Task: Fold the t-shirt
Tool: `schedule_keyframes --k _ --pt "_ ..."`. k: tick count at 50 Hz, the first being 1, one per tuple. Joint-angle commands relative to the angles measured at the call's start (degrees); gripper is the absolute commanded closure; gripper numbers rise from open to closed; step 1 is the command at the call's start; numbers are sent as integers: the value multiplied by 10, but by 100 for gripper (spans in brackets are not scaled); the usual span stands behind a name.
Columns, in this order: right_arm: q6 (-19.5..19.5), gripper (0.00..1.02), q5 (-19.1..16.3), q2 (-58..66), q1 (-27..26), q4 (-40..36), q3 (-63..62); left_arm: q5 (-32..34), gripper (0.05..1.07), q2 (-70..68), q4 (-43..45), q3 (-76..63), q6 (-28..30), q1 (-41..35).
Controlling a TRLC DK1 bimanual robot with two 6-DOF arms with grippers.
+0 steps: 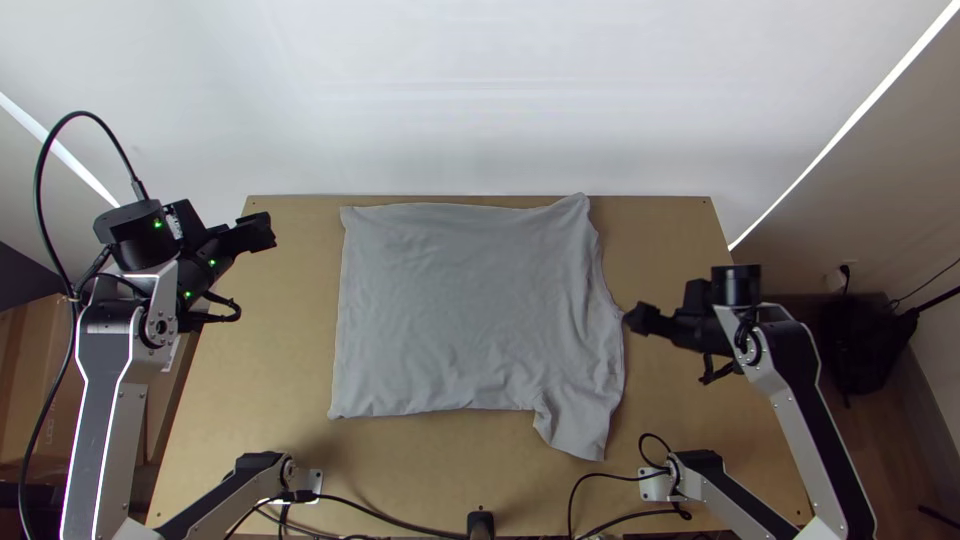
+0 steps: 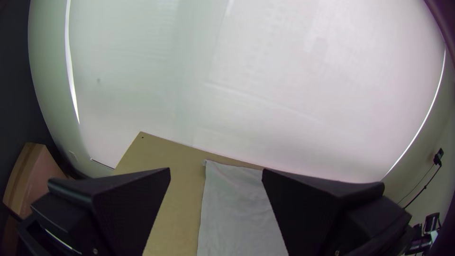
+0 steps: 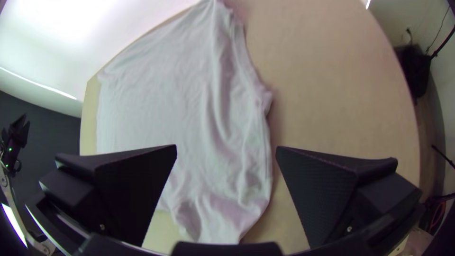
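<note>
The t-shirt (image 1: 460, 310) is lying mid-counter, spread out in a broad, roughly 4-sided shape; can't tell the no. of layers. Its L side is running fairly straight, w/ the surface there lying mostly smooth. Its R side is bulging outward & showing long soft creases, esp. in the R wrist view. The far R corner (image 1: 577, 205) is peaking up at the counter's far edge, and a short flap (image 1: 578, 430) is sticking out at the near R corner, pointing twd the near edge. Bare counter (image 1: 270, 360) is showing L, R & near side of the cloth.

The L gripper (image 1: 262, 232) is hovering off the t-shirt's L side, nr the counter's far L corner. Its jaws are standing wide open (image 2: 216, 169), w/ bare counter & part of the cloth showing btwn them in the L wrist view.

The R gripper (image 1: 640, 318) is hovering just beside the t-shirt's R edge, abt halfway along; can't tell its exact ht. Its jaws are also standing wide open, w/ cloth & counter showing btwn.

A white wall (image 1: 500, 100) is rising past the far edge, a blk cable (image 1: 38, 190) is looping by the L arm, & a cardboard box (image 2: 33, 175) is sitting off the L side.
</note>
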Motion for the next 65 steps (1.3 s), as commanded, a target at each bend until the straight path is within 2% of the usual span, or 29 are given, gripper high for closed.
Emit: schedule_keyframes --k 1,9,20,25,39,41,46,47,63,64,65 --pt "11 7 -36 6 3 -18 -46 3 10 -6 -3 -12 -9 -1" --pt "-4 7 -39 28 4 -19 -95 2 10 -5 -3 -13 -8 -1" --pt "-41 7 -39 83 -20 -19 -128 3 10 4 6 -16 -9 0" --pt "-59 16 -39 100 -31 -14 -139 2 10 9 8 -15 -11 -1" --pt "-81 16 -39 141 -46 30 -168 2 10 18 20 -12 -15 -1" --pt "-82 21 -38 146 -47 36 -169 2 10 20 20 -10 -15 0" --pt "-81 49 -38 148 -51 66 -173 2 10 21 22 -10 -15 -1" --pt "-81 51 -38 148 -51 69 -173 2 10 22 22 -10 -15 0" --pt "-81 52 -38 182 -46 98 -179 1 10 28 22 6 -15 0" --pt "-81 53 -38 182 -46 100 -179 1 10 28 22 7 -14 0" --pt "-81 61 -38 182 -46 102 -180 1 10 28 22 6 -14 0"
